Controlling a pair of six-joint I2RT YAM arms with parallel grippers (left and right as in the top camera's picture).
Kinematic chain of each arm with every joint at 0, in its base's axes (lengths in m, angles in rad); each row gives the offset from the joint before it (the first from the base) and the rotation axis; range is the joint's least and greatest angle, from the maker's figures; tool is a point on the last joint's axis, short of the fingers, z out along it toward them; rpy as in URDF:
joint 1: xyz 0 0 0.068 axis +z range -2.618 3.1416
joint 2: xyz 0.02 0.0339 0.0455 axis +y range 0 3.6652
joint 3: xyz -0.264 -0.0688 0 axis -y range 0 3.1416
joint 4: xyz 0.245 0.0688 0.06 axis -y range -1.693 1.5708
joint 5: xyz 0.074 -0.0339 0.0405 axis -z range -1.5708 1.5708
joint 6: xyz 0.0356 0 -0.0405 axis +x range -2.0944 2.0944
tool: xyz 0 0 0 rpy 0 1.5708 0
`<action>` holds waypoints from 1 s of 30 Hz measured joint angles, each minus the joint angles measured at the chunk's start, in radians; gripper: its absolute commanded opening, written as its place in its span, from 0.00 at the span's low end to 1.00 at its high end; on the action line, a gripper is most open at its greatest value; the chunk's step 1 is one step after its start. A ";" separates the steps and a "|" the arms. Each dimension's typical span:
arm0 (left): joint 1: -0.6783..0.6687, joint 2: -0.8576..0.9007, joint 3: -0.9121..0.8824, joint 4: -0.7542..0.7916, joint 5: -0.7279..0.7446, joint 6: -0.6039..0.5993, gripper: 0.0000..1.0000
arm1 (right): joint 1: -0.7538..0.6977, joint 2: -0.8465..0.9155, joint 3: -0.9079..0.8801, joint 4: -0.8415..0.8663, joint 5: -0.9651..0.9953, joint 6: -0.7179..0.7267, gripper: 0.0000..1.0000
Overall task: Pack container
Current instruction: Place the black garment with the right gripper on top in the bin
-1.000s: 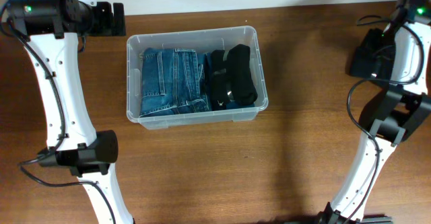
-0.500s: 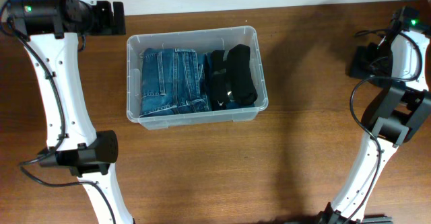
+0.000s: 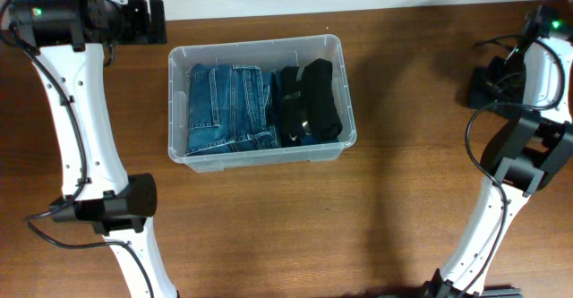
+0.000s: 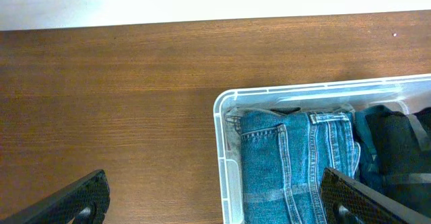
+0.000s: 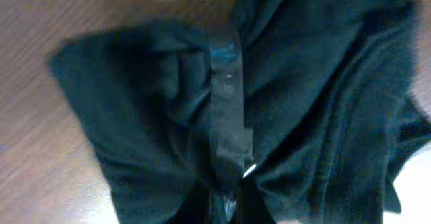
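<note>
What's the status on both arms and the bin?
Left pincer open, empty, beside container. Right pincer shut on black garment, far right. Container holds jeans and dark clothes. Nothing blocking.

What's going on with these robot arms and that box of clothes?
Two arms are packing clothes into the clear container. Folded jeans and black clothes already lie inside. The left gripper hangs open beside it, empty. The right gripper is shut on a black garment on the table.
</note>
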 measured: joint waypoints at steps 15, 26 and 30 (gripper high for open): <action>0.000 0.000 0.000 0.014 0.000 0.000 0.99 | 0.244 -0.381 0.209 -0.248 -0.259 -0.181 0.04; 0.000 0.000 0.000 0.015 0.000 0.000 0.99 | 0.701 -0.381 0.209 -0.317 -0.311 -0.799 0.04; 0.000 0.000 0.000 0.015 0.000 0.000 1.00 | 0.792 -0.381 0.187 -0.311 -0.315 -1.009 0.04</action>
